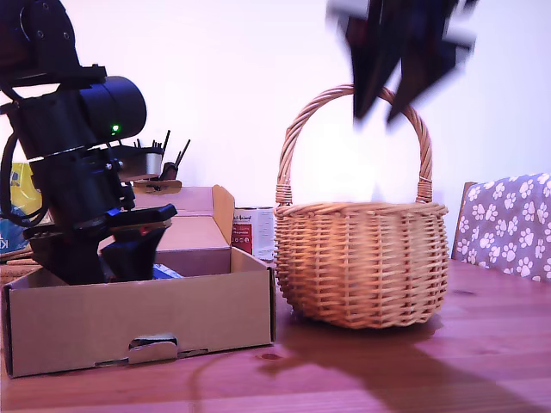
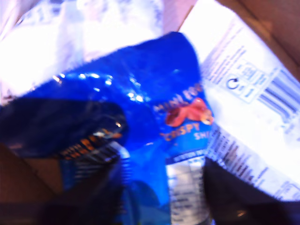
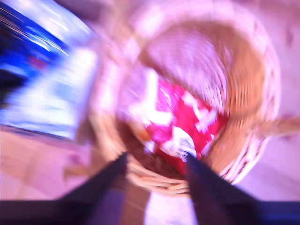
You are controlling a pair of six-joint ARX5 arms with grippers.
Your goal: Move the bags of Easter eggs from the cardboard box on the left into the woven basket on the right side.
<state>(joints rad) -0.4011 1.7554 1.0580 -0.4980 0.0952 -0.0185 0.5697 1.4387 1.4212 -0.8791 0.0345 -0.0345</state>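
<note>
The cardboard box [image 1: 172,318] sits at the exterior view's left with its flap lid up. My first gripper [image 1: 133,254] reaches down into it, fingertips hidden behind the front wall. In the first wrist view a shiny blue bag [image 2: 140,108] fills the frame and lies between the open fingers of my first gripper [image 2: 164,187], beside a whitish printed bag [image 2: 243,93]. The woven basket [image 1: 362,267] stands at the exterior view's right. My second gripper [image 1: 383,99] hangs blurred above its handle, open and empty. A red-and-white bag [image 3: 183,122] lies inside the basket [image 3: 253,93], below my second gripper [image 3: 157,159].
A can with a red-and-white label [image 1: 254,231] stands behind the box and basket. A paw-print cushion [image 1: 508,224] is at the exterior view's right edge. A yellow pack [image 1: 17,194] shows at that view's left edge. Everything rests on a wooden table [image 1: 387,370].
</note>
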